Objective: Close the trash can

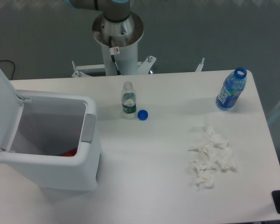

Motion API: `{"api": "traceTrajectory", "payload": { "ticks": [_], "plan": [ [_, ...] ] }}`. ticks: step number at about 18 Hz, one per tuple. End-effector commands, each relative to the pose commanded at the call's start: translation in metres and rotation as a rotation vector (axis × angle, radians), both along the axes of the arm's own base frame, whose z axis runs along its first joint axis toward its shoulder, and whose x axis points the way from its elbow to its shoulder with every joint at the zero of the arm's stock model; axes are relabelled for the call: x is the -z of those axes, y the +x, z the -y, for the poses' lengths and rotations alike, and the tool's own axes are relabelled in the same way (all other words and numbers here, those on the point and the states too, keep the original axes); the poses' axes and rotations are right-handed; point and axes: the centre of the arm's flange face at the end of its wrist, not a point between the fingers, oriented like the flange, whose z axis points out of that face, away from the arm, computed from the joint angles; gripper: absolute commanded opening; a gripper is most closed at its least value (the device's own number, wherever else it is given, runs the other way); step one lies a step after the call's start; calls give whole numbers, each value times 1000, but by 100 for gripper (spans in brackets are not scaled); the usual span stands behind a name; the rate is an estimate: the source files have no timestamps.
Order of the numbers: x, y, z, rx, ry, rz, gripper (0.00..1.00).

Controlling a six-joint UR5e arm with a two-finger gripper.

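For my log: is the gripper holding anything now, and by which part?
It cannot be told: the gripper is out of view. Only the arm's base shows. The trash can stands open, untouched.

Robot arm base (pixel 117 28): silver-grey metal cylinder with a light blue ring at its top, flaring to a round flange. White pedestal column (pixel 120 59) below carries a small round red-and-white sticker (pixel 115 50) and a thin black cable; white bracket feet with bolts at the bottom.

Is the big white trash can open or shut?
Open. The trash can has its lid swung up at the left, and you can see down inside, where something red lies at the bottom.
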Motion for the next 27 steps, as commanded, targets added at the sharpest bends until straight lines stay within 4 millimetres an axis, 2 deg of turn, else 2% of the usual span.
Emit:
{"api": "traceTrajectory", "payload": {
  "ticks": [7,9,17,27],
  "plan": [
    [4,-12,3,-42,-18,-47,100],
    [9,-26,5,-85,-38,-92,100],
    [9,-96,14,-206,-44,-100,100],
    [13,-147,22,-303,-48,-111,100]
  ]
}}
